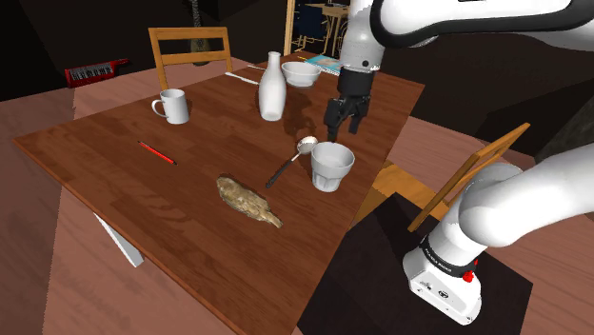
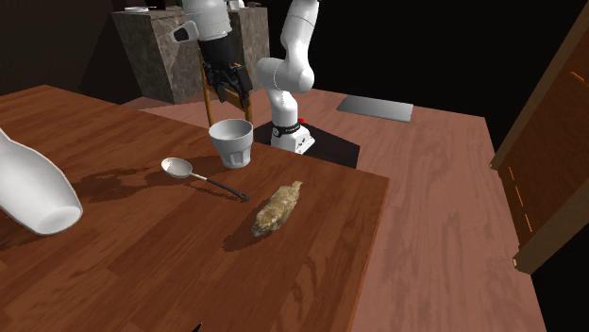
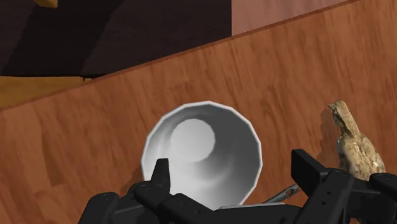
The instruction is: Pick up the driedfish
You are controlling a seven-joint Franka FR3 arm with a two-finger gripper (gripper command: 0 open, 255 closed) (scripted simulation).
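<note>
The dried fish [image 1: 247, 202] is a brown, speckled body lying flat on the wooden table [image 1: 114, 167], near the edge that faces the stand. In the second exterior view the dried fish [image 2: 277, 209] lies a little in from the table's edge. My black gripper [image 1: 343, 122] hangs above the table just behind a white cup [image 1: 332, 165], well away from the fish. Its fingers stand apart and hold nothing. Through the wrist camera, the cup [image 3: 203, 153] sits right under the gripper [image 3: 232, 175], and the fish [image 3: 353, 146] lies off beyond one fingertip [image 3: 305, 167].
A metal spoon [image 1: 290, 162] lies between cup and fish. A white bottle [image 1: 272, 88], bowl [image 1: 302, 73], mug [image 1: 172, 106] and red pen [image 1: 156, 152] share the table. Wooden chairs stand at the far side [image 1: 190, 43] and near the stand [image 1: 466, 176].
</note>
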